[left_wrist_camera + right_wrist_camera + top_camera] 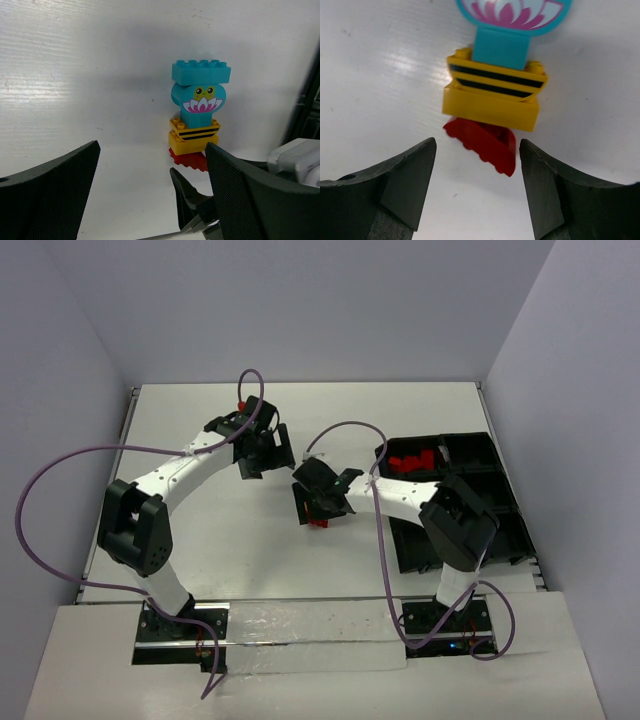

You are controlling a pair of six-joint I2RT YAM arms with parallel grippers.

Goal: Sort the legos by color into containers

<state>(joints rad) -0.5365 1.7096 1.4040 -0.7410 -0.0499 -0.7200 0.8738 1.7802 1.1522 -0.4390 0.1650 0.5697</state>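
Although both arms were bolted at the near edge, the work itself sat out at the middle of the worktop [230, 550]. The right hand [477, 150] was the nearer of the two. It hung low with its fingers spread wide and gripping nothing. The small scalloped red brick [482, 142] lay just past the fingertips, roughly centred in the gap and touched by neither.

That brick was not loose. It capped the near end of a joined row that appeared to lie flat on the worktop. Next to it came a plain yellow brick [492, 107] and a black-striped yellow one [497, 80]. Beyond those were a cyan lotus-flower piece [199, 100] and, farthest, a flat cyan brick [201, 71].

Farther up the worktop, the left hand [152, 150] looked down on the row, likewise spread and empty, clear of every brick. Off to the right, well apart from the row, stood the containers [495, 475], one far bin already holding red bricks [410, 462].

The likeliest trouble was the join. A pinch on the red brick alone would probably drag or pivot the whole row, since nothing pinned the yellow end down. Carried that way, mixed colours would land in one bin. The red brick's low, sloped shape also gave the pads little to bear on, so it could squirt out. With both hands close over one small row, a careless approach could knock fingers together.
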